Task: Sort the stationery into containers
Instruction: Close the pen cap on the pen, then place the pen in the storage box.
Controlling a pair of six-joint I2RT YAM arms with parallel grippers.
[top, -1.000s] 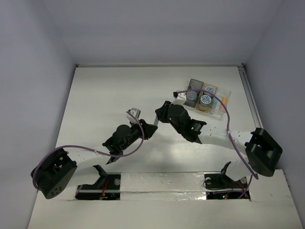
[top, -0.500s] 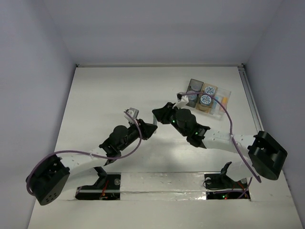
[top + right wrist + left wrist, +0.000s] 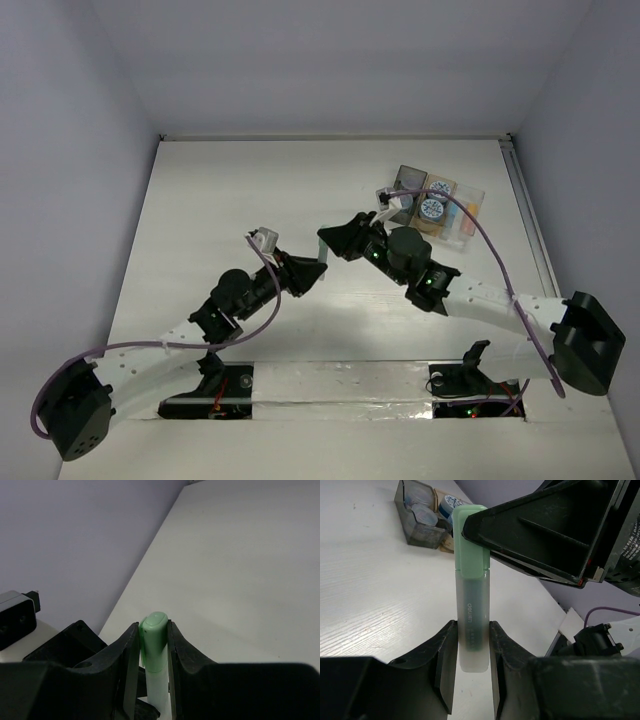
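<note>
**Left wrist view: two claws, one mint stick between them**

My left claw (image 3: pixel 471 632) is clamped on the clear barrel of the mint green stick (image 3: pixel 472 585). As far as I can tell, the stick is held up off the bench (image 3: pixel 370 595). At its far end, my right claw (image 3: pixel 152 632) is pinched onto the green cap. Neither pair of jaws shows any slack.

The hazard, as I judge it, is this shared hold. If my arms draw apart, the cap could pop off instead of the stick changing hands. If both claws let go together, it drops and rolls. A twist between the wrists could lever it askew.

Beyond, well apart from the stick, lie the containers: the dark grey tray (image 3: pixel 420 532) with round jars (image 3: pixel 422 514) inside, the tan tray (image 3: pixel 449 184) beside it and the clear tray (image 3: pixel 472 200) last. My right arm's bulk sits to the right of the stick, and its purple cable (image 3: pixel 488 240) arcs over the trays in the top view.
</note>
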